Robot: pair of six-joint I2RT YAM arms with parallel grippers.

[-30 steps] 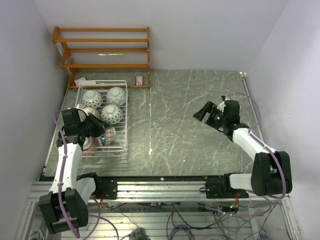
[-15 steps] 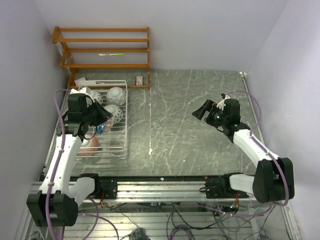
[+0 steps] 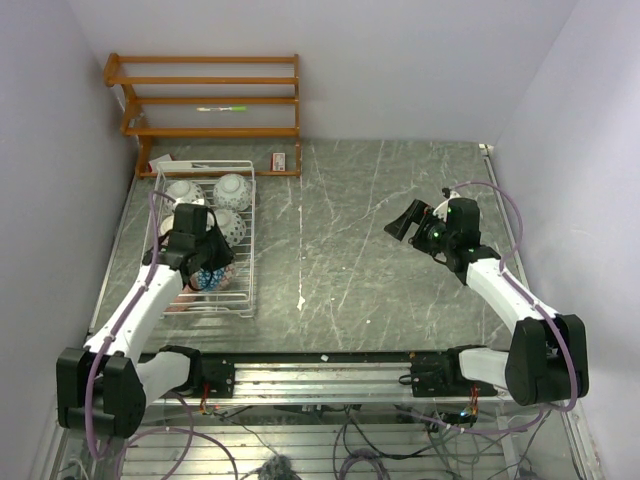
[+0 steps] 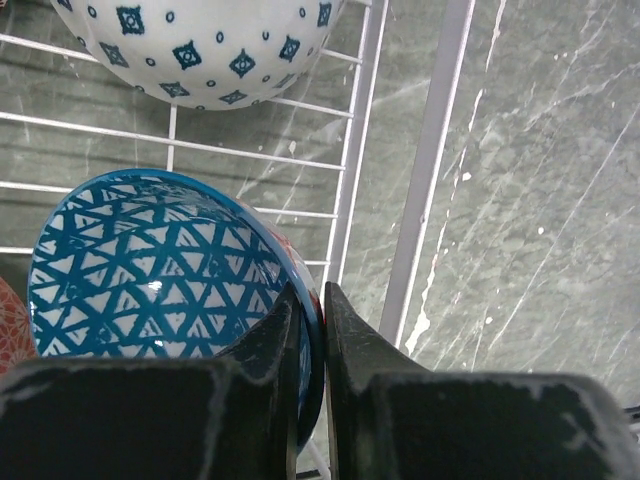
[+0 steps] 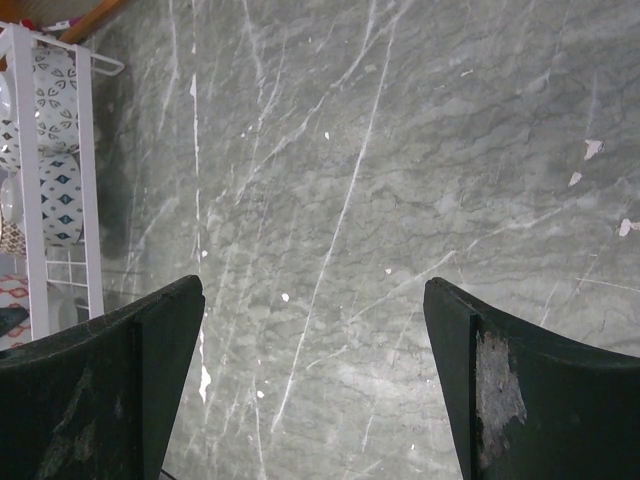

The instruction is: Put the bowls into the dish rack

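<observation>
Along the left edge of the table (image 3: 370,290), toward its far-left corner, the dish rack (image 3: 251,200) is set, and a wooden shelf (image 3: 205,100) is seen behind it at the far edge. In the far half of the rack pale bowls are turned bottom-up, among them a far-left bowl (image 3: 183,192), a far-right bowl (image 3: 232,188) and a diamond-patterned bowl (image 4: 200,45) nearer the middle. Over the near half of the rack a blue bowl (image 4: 150,265) is held tilted, its triangle-patterned inside shown to the wrist camera; whether it touches the wires cannot be told. Its rim is pinched between the two fingers of the left hand (image 4: 309,305), which are drawn almost together, one inside and one outside the wall. A red-patterned bowl (image 4: 8,320) lies just beside it, toward the left edge. Over the bare right part of the table, well apart from the rack, the right hand (image 5: 312,295) is held with its fingers spread wide and nothing between them.
</observation>
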